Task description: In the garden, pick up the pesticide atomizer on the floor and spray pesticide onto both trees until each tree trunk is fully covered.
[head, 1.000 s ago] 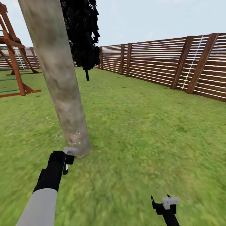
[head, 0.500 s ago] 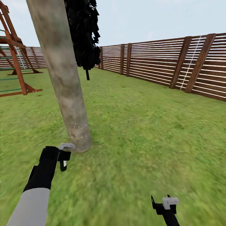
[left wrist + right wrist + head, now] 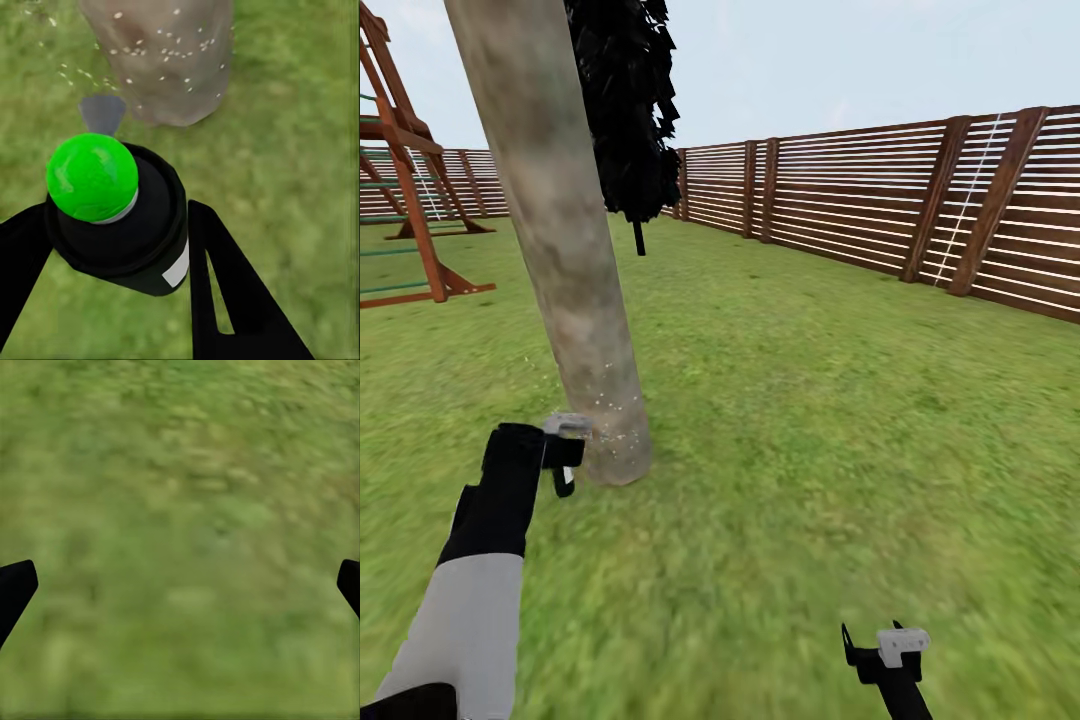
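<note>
A thick grey-tan tree trunk (image 3: 565, 250) rises from the lawn just ahead of me, left of centre, and its base (image 3: 161, 60) faces the left wrist camera. My left gripper (image 3: 563, 466) hangs low beside that base, shut on the pesticide atomizer (image 3: 120, 217), a black bottle with a green top and a white label. White specks of pesticide (image 3: 161, 49) dot the lower trunk and drift over the grass beside it. My right gripper (image 3: 875, 645) is open near the bottom right of the head view, with only grass between its fingertips (image 3: 16, 585).
A brown slat fence (image 3: 880, 205) runs along the right and far side of the garden. A wooden play frame (image 3: 410, 200) stands at the far left. A dark ragged leaf mass (image 3: 625, 110) hangs behind the trunk. Open grass (image 3: 830, 420) stretches to the right.
My left arm has lifted and moved forward along the trunk's base with the atomizer. More white specks show on the lower trunk. Early on the view shifted slightly; the right gripper stayed put.
</note>
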